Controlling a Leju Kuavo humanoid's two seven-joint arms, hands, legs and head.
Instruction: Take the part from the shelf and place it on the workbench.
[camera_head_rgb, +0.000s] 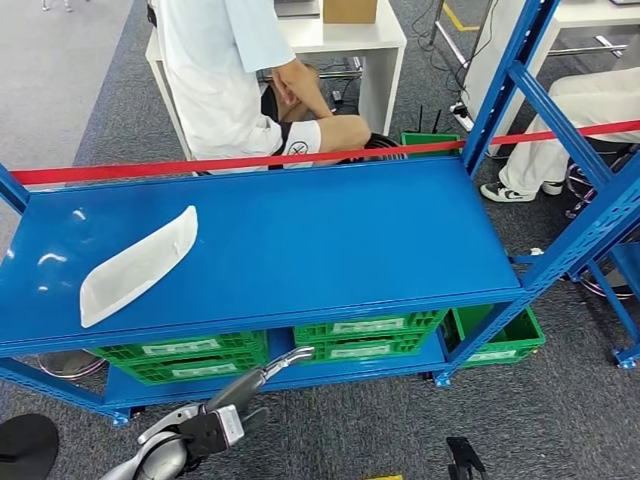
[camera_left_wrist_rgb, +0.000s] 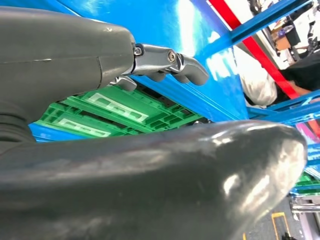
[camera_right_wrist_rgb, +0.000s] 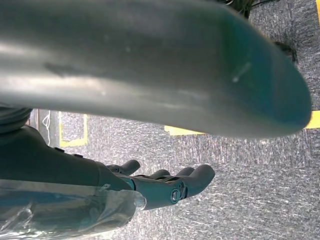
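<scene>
The part is a long, white, slightly curved panel lying on the left side of the blue shelf top. My left hand hangs below the shelf's front edge, right of the part and well short of it, fingers stretched out and holding nothing. In the left wrist view its fingers point at the shelf edge above the green crates. The right wrist view has my right hand over grey carpet, its fingers straight and apart, with nothing in them.
Green crates fill the lower shelf. A red bar runs along the shelf's back edge. Behind it a person sits at a white table. Blue uprights stand at the right, with another person's legs beyond.
</scene>
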